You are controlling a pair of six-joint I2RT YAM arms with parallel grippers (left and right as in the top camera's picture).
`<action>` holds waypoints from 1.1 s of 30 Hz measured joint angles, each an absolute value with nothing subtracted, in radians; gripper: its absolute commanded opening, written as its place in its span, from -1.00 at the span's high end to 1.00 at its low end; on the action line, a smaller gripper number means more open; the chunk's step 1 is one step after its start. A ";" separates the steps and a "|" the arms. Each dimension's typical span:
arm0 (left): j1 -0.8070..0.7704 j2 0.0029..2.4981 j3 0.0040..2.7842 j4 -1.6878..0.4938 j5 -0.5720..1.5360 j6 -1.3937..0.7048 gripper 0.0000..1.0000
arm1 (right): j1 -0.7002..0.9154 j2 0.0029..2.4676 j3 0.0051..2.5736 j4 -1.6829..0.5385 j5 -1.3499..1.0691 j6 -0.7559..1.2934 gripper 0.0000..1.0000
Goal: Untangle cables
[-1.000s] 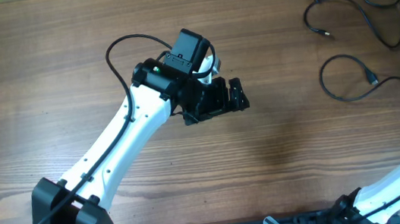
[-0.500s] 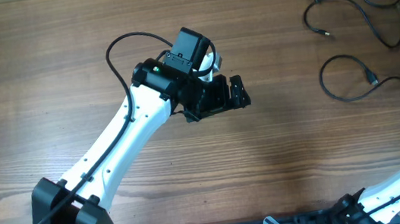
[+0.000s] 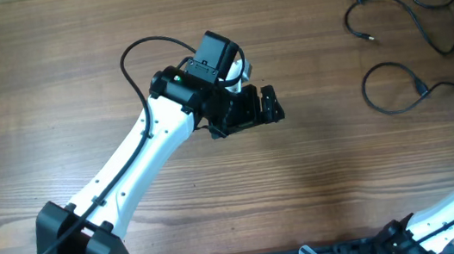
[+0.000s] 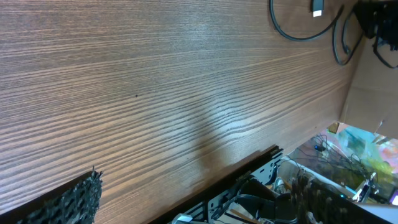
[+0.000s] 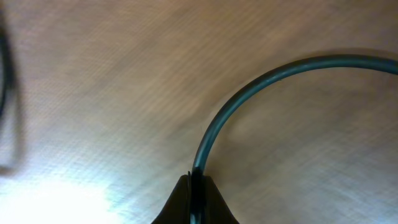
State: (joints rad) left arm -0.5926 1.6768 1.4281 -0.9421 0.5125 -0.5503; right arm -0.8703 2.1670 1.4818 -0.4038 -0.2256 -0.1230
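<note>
Brown wood is all you see under the arms, and this surface [image 3: 45,62] is flat and a bit smooth, so things can slide on it. Your cables [image 3: 367,91] lie far over at about 2 o'clock in the top view, some in a loose bunch and one in a big open loop below it. They look thin, light and very bendy, like string, so I think they will flop and drag along when you pull. Your left fingers [image 4: 78,199] are spread wide apart and hold nothing. They hang over bare wood near the middle, well apart from the cables, with one cable [image 4: 305,38] and its small plug [image 4: 317,9] showing at 1 o'clock in that view. Your right fingers [image 5: 180,202] are pressed tight together at 6 o'clock in their own view, and they seem to pinch one cable [image 5: 214,121], which goes up from them and bends away to 3 o'clock. Take hold on the plain round cord, not on a plug, because a plug may be slippery and could bend or break. Pull slow and gentle, because a hard tug may make a knot tighter.
</note>
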 measured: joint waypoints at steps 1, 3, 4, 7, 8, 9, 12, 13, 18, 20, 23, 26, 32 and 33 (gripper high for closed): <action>-0.593 1.677 1.428 -0.942 0.513 -0.550 -1.00 | -0.861 2.168 1.486 -0.403 -0.240 -0.123 0.91; -0.593 1.677 1.428 -0.942 0.513 -0.551 -1.00 | -0.830 2.175 1.528 -0.407 -0.287 -0.117 0.91; -0.593 1.677 1.428 -0.942 0.513 -0.551 -1.00 | -0.816 2.175 1.560 -0.414 -0.307 -0.112 0.14; -0.593 1.677 1.428 -0.942 0.513 -0.555 -1.00 | -0.789 2.175 1.633 -0.459 -0.321 -0.068 -0.65; -0.593 1.677 1.428 -0.942 0.513 -0.555 -1.00 | -0.786 2.175 1.636 -0.475 -0.314 -0.051 -0.69; -0.593 1.677 1.428 -0.942 0.513 -0.555 -1.00 | -0.786 2.175 1.636 -0.496 -0.309 -0.031 -0.76; -0.593 1.677 1.428 -0.941 0.513 -0.555 -1.00 | -0.787 2.175 1.636 -0.567 -0.322 0.048 -0.95; -0.593 1.677 1.428 -0.939 0.513 -0.555 -1.00 | -0.787 2.175 1.637 -0.603 -0.347 0.080 -0.99; -0.593 1.677 1.428 -0.937 0.513 -0.555 -1.00 | -0.787 2.151 1.642 -0.948 -0.579 0.169 -1.00; -0.593 1.677 1.428 -0.938 0.513 -0.555 -1.00 | -0.786 2.133 1.643 -1.100 -0.625 0.204 -0.99; -0.593 1.677 1.428 -0.937 0.513 -0.555 -1.00 | -0.764 2.130 1.643 -1.149 -0.576 0.268 -0.99; -0.593 1.677 1.428 -0.930 0.513 -0.555 -1.00 | -0.686 2.130 1.625 -1.124 -0.533 0.300 -0.93; -0.593 1.677 1.428 -0.933 0.513 -0.555 -1.00 | -0.509 2.130 1.612 -1.136 -0.321 0.393 0.04; -0.593 1.677 1.428 -0.935 0.512 -0.555 -1.00 | -0.509 2.130 1.610 -1.151 -0.294 0.401 0.09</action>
State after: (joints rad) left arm -0.5926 1.6768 1.4281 -0.9352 0.5121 -0.5549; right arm -0.5095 2.1296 1.6104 -1.1511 -0.2935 0.4011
